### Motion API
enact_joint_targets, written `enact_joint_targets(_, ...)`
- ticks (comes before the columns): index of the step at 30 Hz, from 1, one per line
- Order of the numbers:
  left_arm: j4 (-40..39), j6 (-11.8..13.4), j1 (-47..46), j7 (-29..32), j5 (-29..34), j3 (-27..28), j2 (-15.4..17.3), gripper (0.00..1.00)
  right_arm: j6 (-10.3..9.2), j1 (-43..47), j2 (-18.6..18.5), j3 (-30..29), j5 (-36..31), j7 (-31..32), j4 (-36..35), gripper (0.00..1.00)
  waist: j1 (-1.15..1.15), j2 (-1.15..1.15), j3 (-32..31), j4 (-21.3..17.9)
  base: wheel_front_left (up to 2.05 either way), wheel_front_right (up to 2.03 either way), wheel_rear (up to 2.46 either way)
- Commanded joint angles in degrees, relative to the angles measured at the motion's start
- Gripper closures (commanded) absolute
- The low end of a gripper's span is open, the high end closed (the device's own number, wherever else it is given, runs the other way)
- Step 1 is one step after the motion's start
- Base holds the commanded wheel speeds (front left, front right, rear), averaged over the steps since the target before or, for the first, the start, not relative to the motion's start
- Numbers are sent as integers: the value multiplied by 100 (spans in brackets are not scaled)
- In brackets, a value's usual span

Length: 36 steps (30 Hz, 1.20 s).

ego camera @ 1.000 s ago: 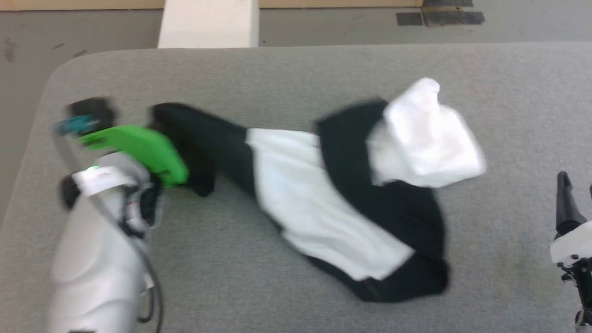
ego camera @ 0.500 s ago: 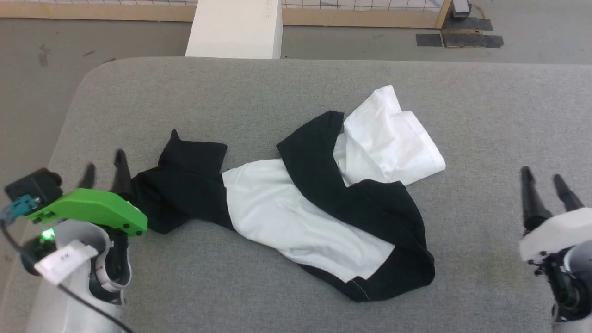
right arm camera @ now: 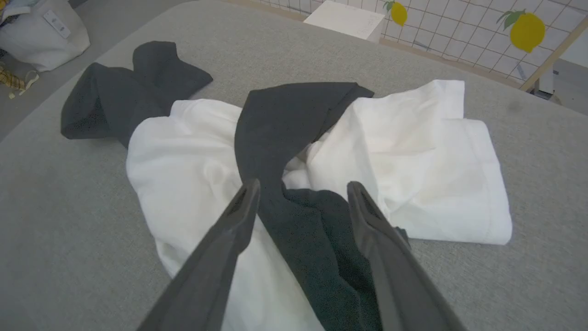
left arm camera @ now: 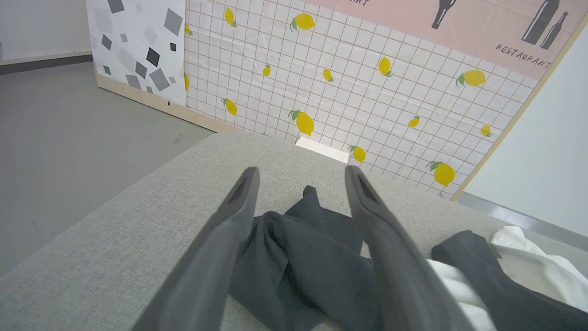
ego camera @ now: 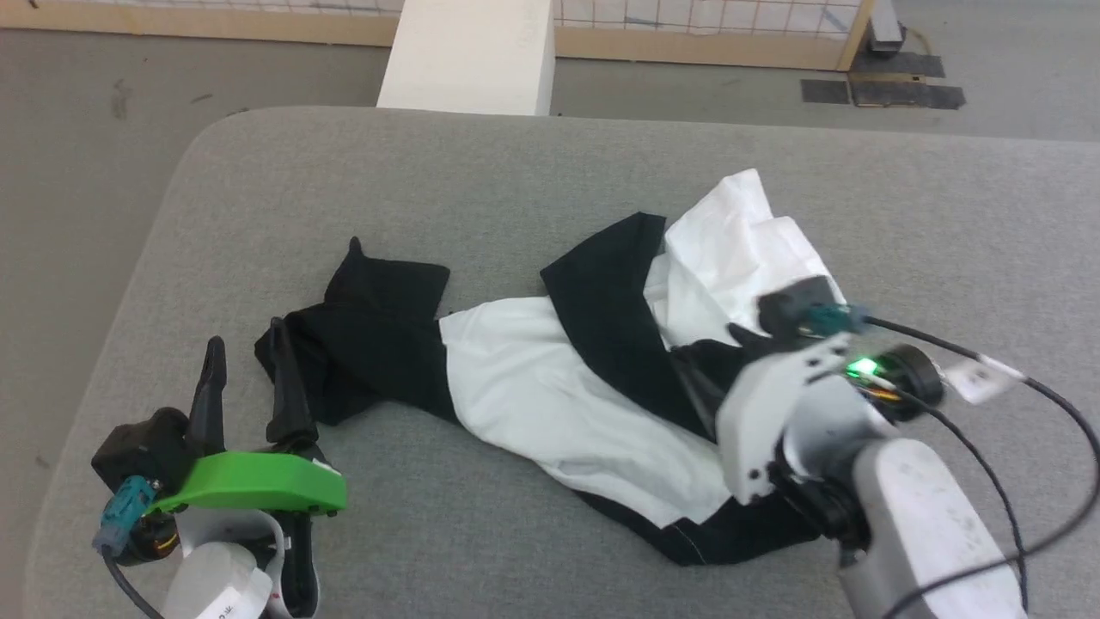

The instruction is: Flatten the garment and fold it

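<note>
One garment (ego camera: 550, 404), crumpled on the grey bench (ego camera: 516, 172) at mid-frame of the head view: white body twisted, one black sleeve across it, another trailing left. Nothing flattened, no fold made; nearly all left to do. Left pincer (ego camera: 246, 337) spread, astride the sleeve end at lower left, pinching nothing. Right pincer (right arm camera: 303, 185) spread over the black fold, contact hard to judge. Chest print and trim hidden.

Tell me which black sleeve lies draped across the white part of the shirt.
The sleeve under the open right gripper: it crosses over the white cloth. The other sleeve lies bunched on the gray table, by the left gripper.
</note>
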Motion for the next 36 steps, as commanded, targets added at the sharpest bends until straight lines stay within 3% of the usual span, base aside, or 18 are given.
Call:
enact_joint_targets(1, 10, -52, 66, -46, 48, 5, -21, 0, -8, -230, -6, 123, -15, 107, 139, 0, 0, 0, 76, 113, 0, 0, 0)
enact_joint_targets(8, -43, -161, 18, -65, 288, -22, -145, 0, -8, -990, -6, 549, -176, 733, 1163, 0, 0, 0, 262, 392, 0, 0, 0)
enact_joint_targets(14, -44, -268, -36, -66, 399, -11, -274, 0, -8, -1342, -6, 859, -59, 601, 1642, 0, 0, 0, 399, 481, 0, 0, 0)
enact_joint_targets(15, -24, -296, -48, -67, 446, 21, -335, 0, -8, -1426, -6, 884, 85, 399, 1771, 100, 0, 0, 406, 463, 0, 0, 0)
enact_joint_targets(20, 16, -347, -27, -67, 506, 113, -387, 0, -8, -1524, -6, 649, 461, -116, 1613, 100, 0, 0, 361, 301, 0, 0, 0)
enact_joint_targets(24, 48, -390, -26, -67, 519, 165, -420, 0, -8, -1489, -6, -12, 581, -565, 1152, 100, 0, 0, 309, 148, 0, 0, 0)
enact_joint_targets(30, 99, -427, -10, -67, 539, 189, -452, 0, -8, -841, -6, -1684, 260, -884, 66, 100, 0, 0, 257, -78, 0, 0, 0)
enact_joint_targets(36, 193, -471, -16, -67, 528, 177, -467, 0, -8, 267, -6, -3659, 110, -699, -675, 100, 0, 0, 234, -211, 0, 0, 0)
